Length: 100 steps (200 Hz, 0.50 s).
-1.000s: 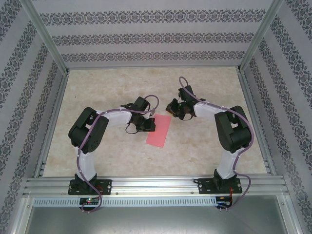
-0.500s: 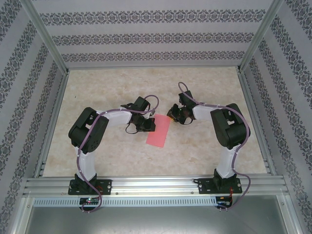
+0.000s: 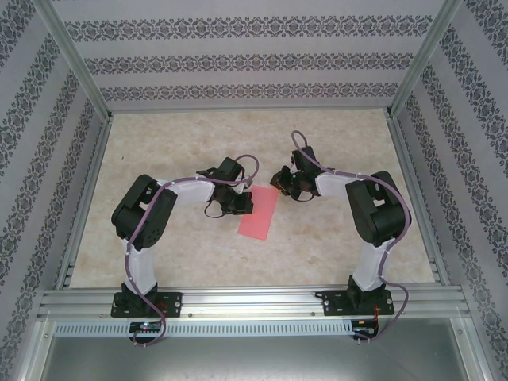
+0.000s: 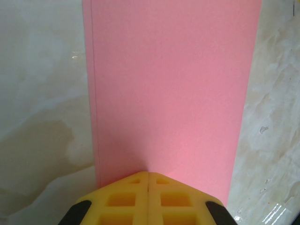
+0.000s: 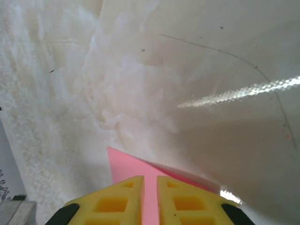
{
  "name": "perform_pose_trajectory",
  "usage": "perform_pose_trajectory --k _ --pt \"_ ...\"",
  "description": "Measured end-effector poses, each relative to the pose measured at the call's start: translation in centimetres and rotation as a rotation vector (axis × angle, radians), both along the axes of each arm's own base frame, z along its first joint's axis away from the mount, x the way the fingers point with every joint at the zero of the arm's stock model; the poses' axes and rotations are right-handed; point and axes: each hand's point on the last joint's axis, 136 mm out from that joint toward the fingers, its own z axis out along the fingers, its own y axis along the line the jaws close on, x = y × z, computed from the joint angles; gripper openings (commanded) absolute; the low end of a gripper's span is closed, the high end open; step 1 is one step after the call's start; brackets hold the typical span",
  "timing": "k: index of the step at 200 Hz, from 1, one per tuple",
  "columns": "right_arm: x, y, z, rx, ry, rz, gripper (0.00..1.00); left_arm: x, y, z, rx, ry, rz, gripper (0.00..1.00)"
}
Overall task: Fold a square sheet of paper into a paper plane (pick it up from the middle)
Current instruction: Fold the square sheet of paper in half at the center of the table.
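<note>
Left hand (image 4: 148, 190) shut on folded paper (image 4: 171, 93), near edge hidden

My overhead camera sits high behind both arm bases, looking down across the marbled beige tabletop (image 3: 333, 238). Each wrist camera looks close along its yellow fingertips at that surface. All three views share the flat folded pink-red paper sheet (image 3: 259, 213) (image 4: 171, 93) (image 5: 126, 166).

The pink-red sheet of paper (image 3: 258, 212), folded into a long narrow rectangle with a lengthwise edge line along one side (image 4: 171, 93), lies flat mid-bench, slightly slanted
</note>
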Motion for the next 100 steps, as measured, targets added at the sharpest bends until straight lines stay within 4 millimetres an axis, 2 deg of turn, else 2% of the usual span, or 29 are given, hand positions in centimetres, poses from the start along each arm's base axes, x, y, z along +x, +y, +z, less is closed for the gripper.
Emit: perform_pose_trajectory --k 16,65,79,100 --pt "-0.3 0.0 -1.5 0.003 0.025 -0.001 0.15 0.0 0.0 0.0 0.000 0.001 0.000 0.00" --pt "-0.1 -0.2 -1.0 0.019 0.013 -0.004 0.15 0.0 0.0 0.0 -0.001 0.001 -0.001 0.00" --pt "-0.4 -0.2 0.0 0.020 0.005 0.001 0.16 0.0 0.0 0.0 -0.001 0.001 -0.001 0.00" --pt "-0.8 0.1 3.1 0.037 -0.048 0.011 0.16 0.0 0.0 0.0 -0.001 0.001 -0.001 0.00"
